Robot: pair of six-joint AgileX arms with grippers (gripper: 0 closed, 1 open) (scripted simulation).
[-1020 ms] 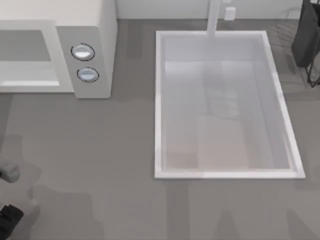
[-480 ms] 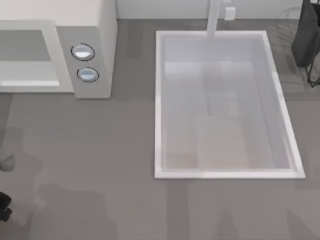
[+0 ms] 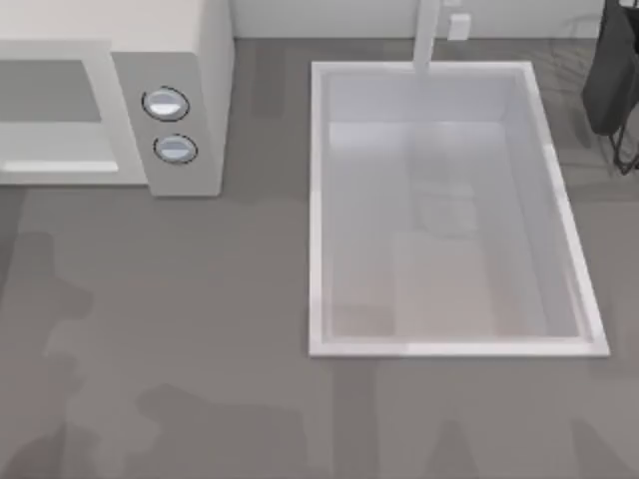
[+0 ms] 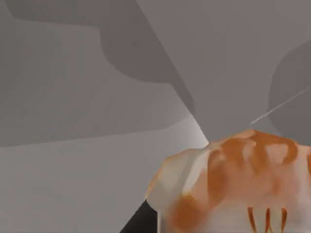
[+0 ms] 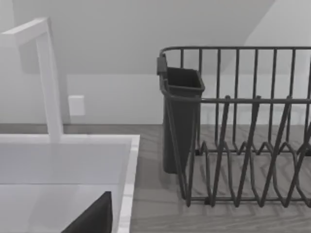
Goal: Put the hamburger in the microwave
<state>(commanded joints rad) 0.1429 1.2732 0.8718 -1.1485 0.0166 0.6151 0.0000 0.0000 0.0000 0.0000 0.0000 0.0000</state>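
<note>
Left gripper: one fingertip in view, grip state cannot be told | hamburger (image 4: 238,187) right up against its wrist camera, over grey counter | microwave (image 3: 110,100) far left | sink (image 3: 318,249) right

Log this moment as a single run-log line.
task: hamburger to microwave | hamburger: close under left wrist camera | microwave: top view's upper left, cavity empty | sink: right of it | step: not done

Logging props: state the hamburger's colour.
Orange-brown with pale cream patches; the hamburger is clearest in the left wrist view.
</note>
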